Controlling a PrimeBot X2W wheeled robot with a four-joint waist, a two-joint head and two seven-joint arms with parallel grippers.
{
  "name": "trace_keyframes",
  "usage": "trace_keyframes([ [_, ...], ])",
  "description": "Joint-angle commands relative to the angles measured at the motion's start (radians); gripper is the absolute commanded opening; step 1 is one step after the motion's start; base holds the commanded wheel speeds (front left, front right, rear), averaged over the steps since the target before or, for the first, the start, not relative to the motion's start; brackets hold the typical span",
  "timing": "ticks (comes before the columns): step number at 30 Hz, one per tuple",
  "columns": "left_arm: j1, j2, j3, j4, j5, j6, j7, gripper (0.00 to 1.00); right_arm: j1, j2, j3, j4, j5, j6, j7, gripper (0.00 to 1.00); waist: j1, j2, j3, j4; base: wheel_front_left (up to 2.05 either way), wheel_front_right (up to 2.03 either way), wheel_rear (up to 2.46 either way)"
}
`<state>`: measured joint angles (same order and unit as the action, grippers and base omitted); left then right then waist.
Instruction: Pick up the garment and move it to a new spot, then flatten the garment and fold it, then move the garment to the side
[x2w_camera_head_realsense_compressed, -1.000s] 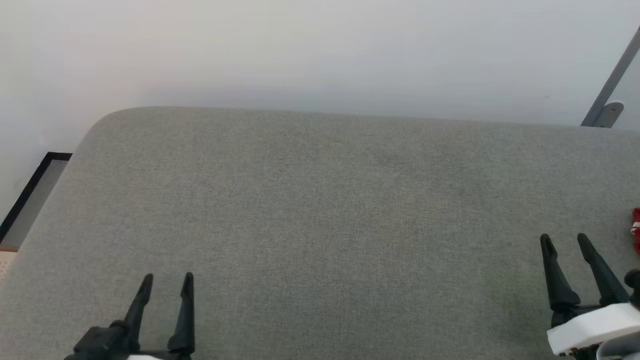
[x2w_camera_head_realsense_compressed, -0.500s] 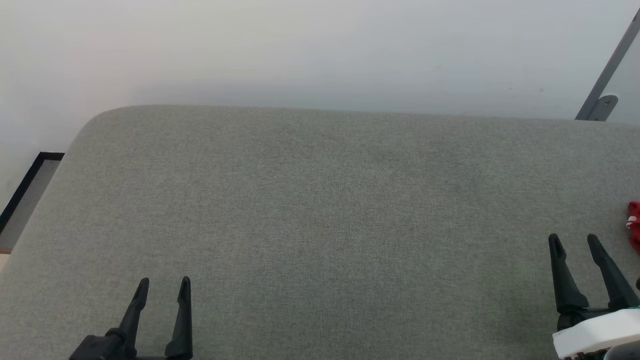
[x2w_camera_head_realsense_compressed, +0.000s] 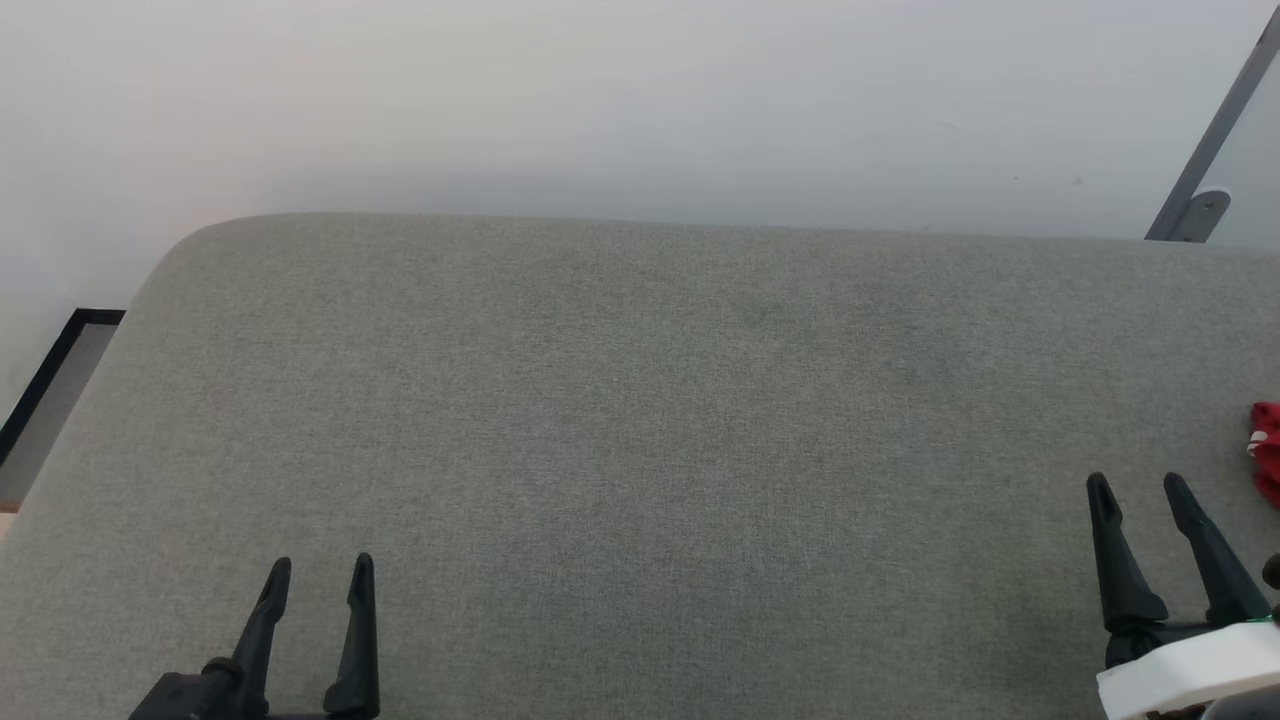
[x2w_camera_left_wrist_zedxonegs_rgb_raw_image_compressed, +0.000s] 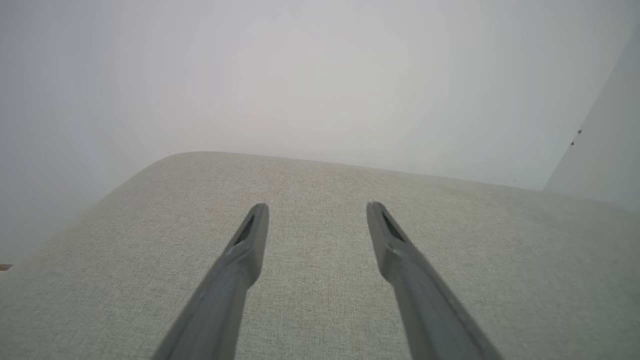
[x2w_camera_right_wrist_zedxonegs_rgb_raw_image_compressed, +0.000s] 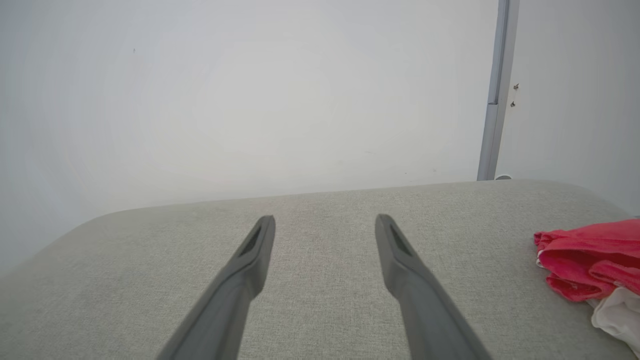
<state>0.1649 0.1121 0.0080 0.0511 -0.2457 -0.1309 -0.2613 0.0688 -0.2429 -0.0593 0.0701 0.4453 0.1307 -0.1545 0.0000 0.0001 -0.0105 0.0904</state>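
Two grippers, both with fingers spread wide and nothing between them, so neither one is holding anything. The left gripper (x2w_camera_head_realsense_compressed: 322, 562) sits low at the left of the head view and the right gripper (x2w_camera_head_realsense_compressed: 1135, 482) low at the right. Both are over the big grey padded surface (x2w_camera_head_realsense_compressed: 640, 420), with their fingers pointing toward the pale wall (x2w_camera_head_realsense_compressed: 640, 90) at the back. The garment (x2w_camera_head_realsense_compressed: 1266, 452) is way off at the right edge of the head view, just a sliver of red with a bit of white, cut off by the frame. The right wrist view gives more. There the garment (x2w_camera_right_wrist_zedxonegs_rgb_raw_image_compressed: 585, 255) is a bunched red lump with a white part at its near end, lying on the padded surface to the right of the right gripper (x2w_camera_right_wrist_zedxonegs_rgb_raw_image_compressed: 325, 220) and clear of both fingers. So the relation that matters is that it lies out to the right, past the right gripper, which makes the right arm the nearer one by a lot. The left gripper (x2w_camera_left_wrist_zedxonegs_rgb_raw_image_compressed: 317, 207) is well apart from it, across the width of the surface. I can't call its long axis, since too much of it runs out of frame. Honestly this fits two stages: a rumpled heap waiting to be fetched, or a bundle already parked at the side. I can't tell how neat the folds are.
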Motion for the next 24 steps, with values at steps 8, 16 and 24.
trace_keyframes([
  [8,0.005,-0.014,0.0,0.031,-0.011,0.0,0.003,0.0,0.008,0.018,0.005,0.028,0.013,0.0,0.003,0.0,0.0,-0.0001,0.001,-0.003,0.0,0.0,0.0],
  [16,-0.025,-0.011,0.003,0.045,-0.171,0.002,0.037,0.0,-0.014,0.037,-0.002,0.044,0.141,0.0,0.033,0.0,0.0,-0.0001,0.002,-0.008,0.0,0.0,0.0],
  [24,-0.056,-0.01,0.006,0.065,-0.313,0.001,0.068,0.0,-0.034,0.054,-0.008,0.058,0.256,0.0,0.059,0.0,0.0,-0.0001,0.002,-0.014,0.0,0.0,0.0],
])
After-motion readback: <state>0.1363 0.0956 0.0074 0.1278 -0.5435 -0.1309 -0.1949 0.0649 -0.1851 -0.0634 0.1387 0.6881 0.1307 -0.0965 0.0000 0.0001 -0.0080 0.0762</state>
